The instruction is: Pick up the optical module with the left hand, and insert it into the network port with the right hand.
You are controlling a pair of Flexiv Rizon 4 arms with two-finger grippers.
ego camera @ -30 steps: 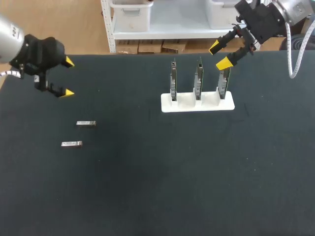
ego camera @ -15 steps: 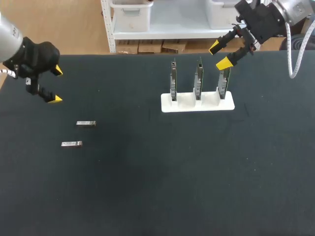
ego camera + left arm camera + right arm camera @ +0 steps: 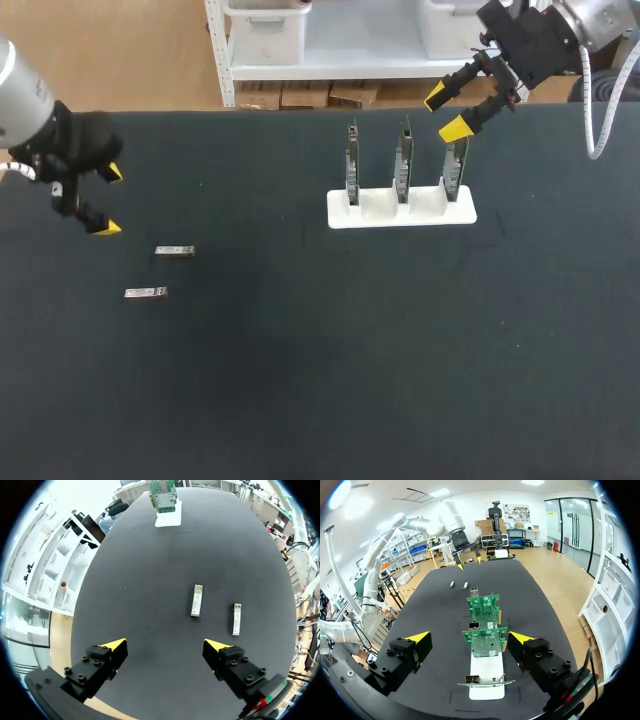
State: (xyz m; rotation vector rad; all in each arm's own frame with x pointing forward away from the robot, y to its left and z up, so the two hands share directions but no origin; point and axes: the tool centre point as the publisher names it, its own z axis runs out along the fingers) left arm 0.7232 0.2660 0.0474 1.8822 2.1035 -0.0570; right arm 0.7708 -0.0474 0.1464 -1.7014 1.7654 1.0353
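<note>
Space gapes between the yellow tips of the empty left hand [image 3: 165, 645]; just ahead, two slim silvery optical modules [image 3: 197, 600] lie flat, apart, on the matte black counter [image 3: 150, 555]. The right hand [image 3: 469, 637], likewise spread and empty, hangs by three upright green cards [image 3: 485, 642] in a white stand [image 3: 486, 685].

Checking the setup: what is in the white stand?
Three green cards stand upright in the stand, one per slot. Their bottom edges are hidden inside the slots.

head camera looks down from above and behind. all three views share the white slotted holder with green boards [image 3: 381, 209]: far ahead of left gripper [image 3: 165, 645], close before right gripper [image 3: 469, 637].
</note>
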